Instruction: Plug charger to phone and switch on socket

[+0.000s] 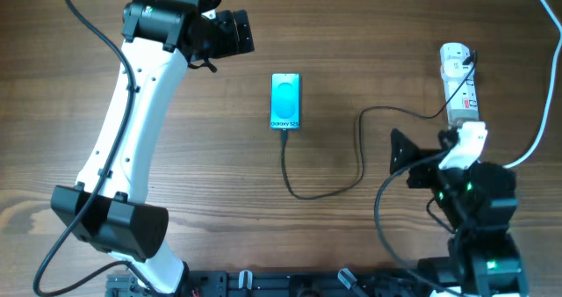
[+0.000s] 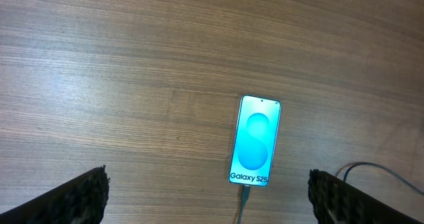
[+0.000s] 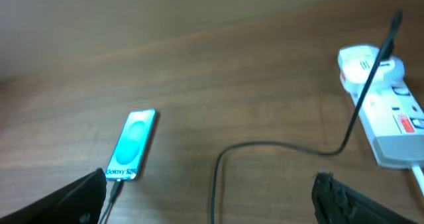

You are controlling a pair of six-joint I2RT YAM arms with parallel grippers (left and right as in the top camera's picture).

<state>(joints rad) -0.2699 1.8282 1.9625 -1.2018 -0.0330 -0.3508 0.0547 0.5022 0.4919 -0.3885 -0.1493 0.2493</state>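
The left jaws and the right jaws both stand wide apart and hold nothing, hanging above the wooden counter (image 1: 219,156). The socket (image 1: 460,90) is the biggest piece, a long white plastic block at the counter's right side, just beyond the right jaws. It looks stiff and light, so a push on its red mark (image 3: 407,123), probably the switch, should come straight down or the block may slide. The phone (image 1: 285,102) lies flat mid-counter, its turquoise face lit above a white strip of dark text. It is thin, rigid and likely slick, and best pinched across its long edges. The charger (image 1: 360,148) is a thin black cable, limp and light, looping from the socket to the phone's lower end. Its tip (image 2: 242,197) appears seated there, and the firm part to hold is just behind that tip.
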